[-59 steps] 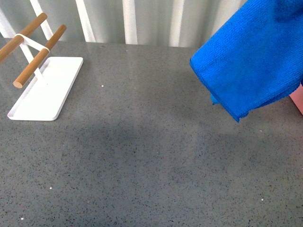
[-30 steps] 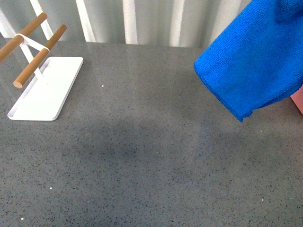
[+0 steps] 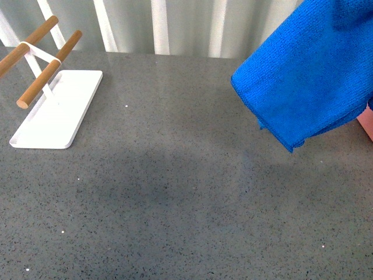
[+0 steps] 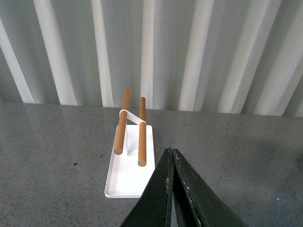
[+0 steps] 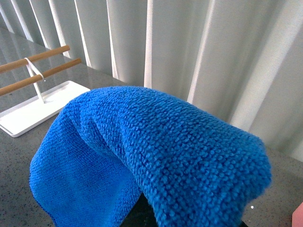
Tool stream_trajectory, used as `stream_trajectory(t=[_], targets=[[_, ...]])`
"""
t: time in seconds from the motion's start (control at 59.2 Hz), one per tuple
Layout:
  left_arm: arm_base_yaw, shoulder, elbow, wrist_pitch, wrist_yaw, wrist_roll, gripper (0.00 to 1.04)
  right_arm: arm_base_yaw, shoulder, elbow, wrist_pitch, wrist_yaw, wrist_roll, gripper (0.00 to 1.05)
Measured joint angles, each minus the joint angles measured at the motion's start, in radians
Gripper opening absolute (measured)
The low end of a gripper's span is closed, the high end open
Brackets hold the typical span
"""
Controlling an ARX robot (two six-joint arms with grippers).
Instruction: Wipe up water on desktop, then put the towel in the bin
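Right hand (hidden) holding towel (image 3: 309,76) above desktop (image 3: 175,192), left hand (image 4: 171,156) pressed closed

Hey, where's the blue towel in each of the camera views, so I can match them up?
Front view: the towel hangs at the upper right, lifted off the desktop.
Left wrist view: not in it.
Right wrist view: the towel fills the lower middle, draped close to the camera.
Shared landmark: the white tray with wooden rods, which shows in all three views.
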Motion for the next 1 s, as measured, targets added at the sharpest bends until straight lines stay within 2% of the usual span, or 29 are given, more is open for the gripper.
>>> stream_trajectory(t=[0.372, 0.49, 0.71, 0.828, 0.997], targets=[[0.000, -0.100, 0.000, -0.100, 0.000, 0.000, 0.03, 0.016, -0.004, 0.006, -0.020, 0.011, -0.001, 0.03], [0.000, -0.233, 0.000, -0.262, 0.000, 0.000, 0.03, 0.021, -0.005, 0.013, -0.025, 0.011, -0.004, 0.03], [0.000, -0.264, 0.000, -0.270, 0.000, 0.000, 0.03, 0.033, -0.006, 0.023, -0.041, 0.022, -0.010, 0.03], [0.000, -0.264, 0.000, -0.270, 0.000, 0.000, 0.21, 0.038, -0.003, 0.058, -0.116, 0.053, -0.009, 0.03], [0.000, -0.264, 0.000, -0.271, 0.000, 0.000, 0.50, 0.038, 0.106, 0.176, -0.330, 0.169, 0.023, 0.03]])
